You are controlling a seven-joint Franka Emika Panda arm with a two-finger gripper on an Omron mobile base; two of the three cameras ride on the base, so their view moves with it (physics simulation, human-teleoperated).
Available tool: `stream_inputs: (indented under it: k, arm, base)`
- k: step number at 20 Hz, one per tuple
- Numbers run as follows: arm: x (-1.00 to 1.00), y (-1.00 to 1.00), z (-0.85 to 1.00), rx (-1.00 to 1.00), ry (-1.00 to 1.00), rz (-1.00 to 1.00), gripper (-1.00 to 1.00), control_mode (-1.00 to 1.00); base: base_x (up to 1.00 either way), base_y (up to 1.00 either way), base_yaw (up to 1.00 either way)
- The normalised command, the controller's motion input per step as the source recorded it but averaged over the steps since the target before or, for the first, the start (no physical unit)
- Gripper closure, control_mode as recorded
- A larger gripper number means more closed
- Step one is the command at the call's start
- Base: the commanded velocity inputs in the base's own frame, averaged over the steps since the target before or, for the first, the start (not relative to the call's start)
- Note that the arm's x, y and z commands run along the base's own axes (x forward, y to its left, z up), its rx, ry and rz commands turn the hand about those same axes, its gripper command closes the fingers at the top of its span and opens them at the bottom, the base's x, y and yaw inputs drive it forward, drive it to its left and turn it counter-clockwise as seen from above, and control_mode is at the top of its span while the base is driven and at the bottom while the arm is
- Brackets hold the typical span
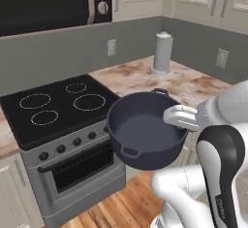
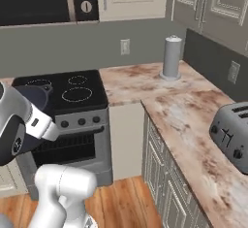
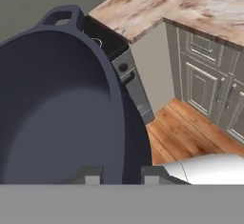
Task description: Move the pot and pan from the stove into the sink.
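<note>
1. The jaws grip the rim of the pot (image 1: 145, 135), closed on it.
2. The pot hangs tilted in the air, at 4 o'clock from the stove (image 1: 58, 108), over the wooden floor (image 1: 121, 205).

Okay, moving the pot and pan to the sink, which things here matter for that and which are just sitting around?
Part of the job:
- pot, lifted off the cooktop, its rim gripped by the gripper
- stove, burners bare

Just lying about:
- paper towel roll on the counter
- toaster
- microwave above the stove
</note>
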Motion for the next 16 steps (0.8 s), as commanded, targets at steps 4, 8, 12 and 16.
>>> stream_inputs:
  k: [4, 8, 12, 16]
  arm:
    - [0.0, 0.0, 0.0, 0.0, 0.0, 0.0, 1.0, 1.0]
    - [0.0, 0.0, 0.0, 0.0, 0.0, 0.0, 1.0, 1.0]
    - [0.0, 0.0, 0.0, 0.0, 0.0, 0.0, 1.0, 1.0]
    - [0.0, 0.0, 0.0, 0.0, 0.0, 0.0, 1.0, 1.0]
  base:
    - [0.0, 0.0, -0.5]
    - [0.0, 0.0, -0.5]
    - [0.0, 0.0, -0.5]
    - [0.0, 0.0, -0.5]
